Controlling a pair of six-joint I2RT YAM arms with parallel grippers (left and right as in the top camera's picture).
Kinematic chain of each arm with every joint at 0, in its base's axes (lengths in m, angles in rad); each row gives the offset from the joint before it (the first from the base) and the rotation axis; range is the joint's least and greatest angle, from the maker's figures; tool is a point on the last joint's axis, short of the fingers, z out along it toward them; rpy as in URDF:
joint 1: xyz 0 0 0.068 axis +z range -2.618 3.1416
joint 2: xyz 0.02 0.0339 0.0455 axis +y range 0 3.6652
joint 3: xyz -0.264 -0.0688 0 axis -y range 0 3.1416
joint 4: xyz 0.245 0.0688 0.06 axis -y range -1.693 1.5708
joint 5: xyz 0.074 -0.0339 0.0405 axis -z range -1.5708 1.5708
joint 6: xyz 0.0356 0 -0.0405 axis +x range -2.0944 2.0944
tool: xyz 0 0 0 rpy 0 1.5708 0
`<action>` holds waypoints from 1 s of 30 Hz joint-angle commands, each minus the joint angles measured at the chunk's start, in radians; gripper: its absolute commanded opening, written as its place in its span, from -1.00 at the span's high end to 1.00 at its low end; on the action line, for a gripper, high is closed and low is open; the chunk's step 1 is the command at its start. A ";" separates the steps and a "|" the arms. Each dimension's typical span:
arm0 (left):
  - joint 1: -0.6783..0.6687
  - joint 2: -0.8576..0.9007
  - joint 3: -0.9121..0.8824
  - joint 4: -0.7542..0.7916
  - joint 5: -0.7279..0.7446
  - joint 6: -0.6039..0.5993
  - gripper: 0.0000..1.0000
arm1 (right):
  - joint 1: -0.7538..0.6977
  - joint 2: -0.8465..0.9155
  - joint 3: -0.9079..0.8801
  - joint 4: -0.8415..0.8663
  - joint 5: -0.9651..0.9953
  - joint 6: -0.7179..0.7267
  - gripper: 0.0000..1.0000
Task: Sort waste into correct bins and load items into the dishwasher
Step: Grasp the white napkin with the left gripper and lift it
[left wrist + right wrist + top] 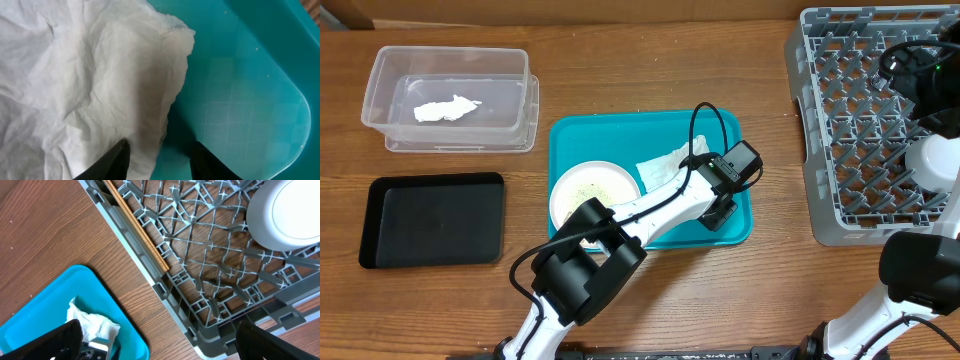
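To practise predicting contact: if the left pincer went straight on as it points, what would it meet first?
Probably the edge of the white napkin, lying on the teal tray; depth is unclear.

- In the overhead view the left arm (650, 205) covers the right side of the white plate (582, 188) and part of the napkin (665, 165).
- The specks (588, 190) on the plate are too small to name.
- The grey rack (840, 130) is cut by the right edge, and the right arm (932, 160) hides part of it.
- In the right wrist view a white dish (290, 215) runs off the frame, and which dish it is cannot be told.
- The chopsticks (137, 227) run off the top.
- The left gripper (157, 162) shows only two dark tips at the bottom edge.
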 commanded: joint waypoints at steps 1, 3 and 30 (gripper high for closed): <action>-0.006 0.047 -0.010 0.004 -0.021 0.014 0.17 | -0.001 -0.030 -0.002 0.006 0.006 0.007 -1.00; -0.006 0.072 -0.010 0.003 -0.020 0.015 0.17 | -0.001 -0.030 -0.002 0.006 0.006 0.008 -1.00; -0.003 0.013 0.226 -0.217 -0.070 -0.043 0.92 | -0.001 -0.030 -0.002 0.006 0.006 0.007 -1.00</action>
